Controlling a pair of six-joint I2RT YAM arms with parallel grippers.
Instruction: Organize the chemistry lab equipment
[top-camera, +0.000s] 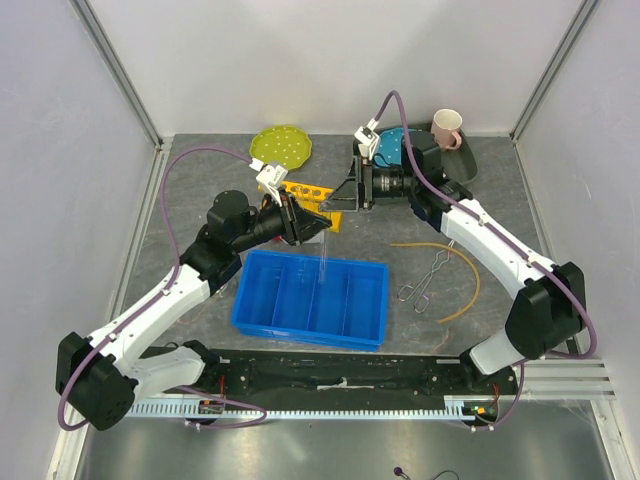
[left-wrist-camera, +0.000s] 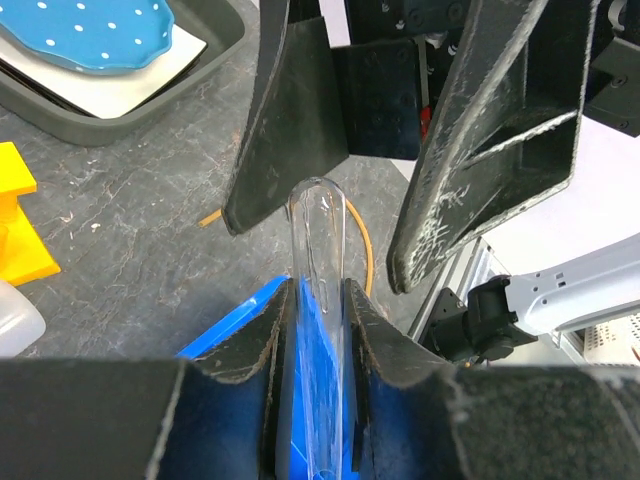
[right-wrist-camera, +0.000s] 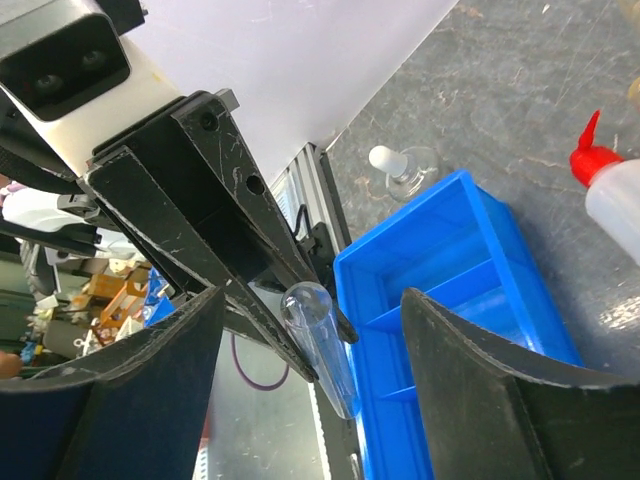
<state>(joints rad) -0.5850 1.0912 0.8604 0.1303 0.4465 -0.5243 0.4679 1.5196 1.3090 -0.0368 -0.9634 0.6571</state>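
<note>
Glass, clear: one test tube (left-wrist-camera: 320, 260), pinched between the two narrowly parted fingers of the left gripper (left-wrist-camera: 320, 305), rounded closed end poking out past the fingertips, the rest of its length running back between the pads. From above, only a faint streak slanting over the middle of the one blue divided bin (top-camera: 312, 335), well off the table (top-camera: 200, 205); its height above the compartments not to be told. Right gripper (right-wrist-camera: 312, 300) facing it head-on, spread wide with nothing in its grasp, one finger on either side of the tube's rounded end, a clear gap on both sides. Behind the left gripper, one yellow holed test-tube rack (top-camera: 305, 188), standing on the table. To the right of the bin, one pair of scissor-like metal tongs (top-camera: 425, 282), lying flat, with one thin tan rubber tube (top-camera: 470, 285) curving around them in an arc. Beyond the bin in the right wrist view, one small white squeeze bottle with red cap (right-wrist-camera: 615, 200) and, near the bin's corner, one small clear glassware piece with a white stopper (right-wrist-camera: 405, 170). At the back of the table, two dotted plates, one green (top-camera: 280, 147) and one blue (top-camera: 392, 148), the blue one partly hidden by the right arm, plus one pink-handled mug (top-camera: 447, 127) just beside it in the far right corner. Any lettering on the bottle too small to read.
</note>
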